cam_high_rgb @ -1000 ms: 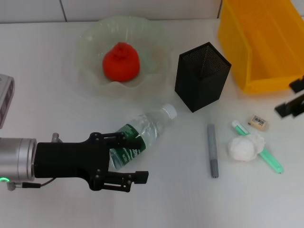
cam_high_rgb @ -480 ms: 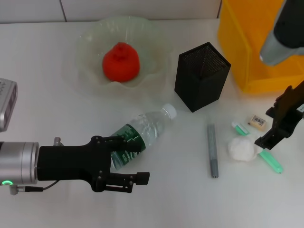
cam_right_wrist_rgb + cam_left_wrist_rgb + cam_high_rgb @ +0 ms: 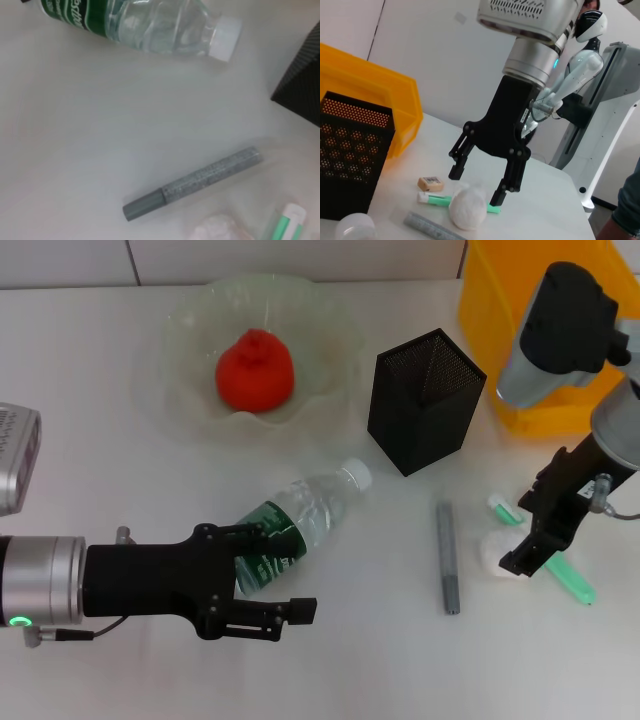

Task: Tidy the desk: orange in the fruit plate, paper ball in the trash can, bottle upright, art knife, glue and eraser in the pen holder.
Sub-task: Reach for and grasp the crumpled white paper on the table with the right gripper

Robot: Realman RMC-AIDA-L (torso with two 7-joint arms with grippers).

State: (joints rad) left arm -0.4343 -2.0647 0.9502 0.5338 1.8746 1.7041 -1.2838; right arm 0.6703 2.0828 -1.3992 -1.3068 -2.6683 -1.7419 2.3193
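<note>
The orange sits in the fruit plate. On its side lies the bottle, cap toward the pen holder. My left gripper is open, with one finger above the bottle's label and the other in front of the bottle. My right gripper hangs open over the paper ball, straddling it in the left wrist view. The glue lies left of the ball and the art knife runs under it. The eraser shows only in the left wrist view. The trash can stands at the back right.
My left arm's grey wrist camera shows at the left edge of the head view. A tiled wall runs along the back. My right arm's upper part covers part of the trash can. A white robot stand is beyond the table.
My right arm has swung in from the right edge and come down over the paper ball, covering the eraser. The left gripper has hardly moved by the bottle.
</note>
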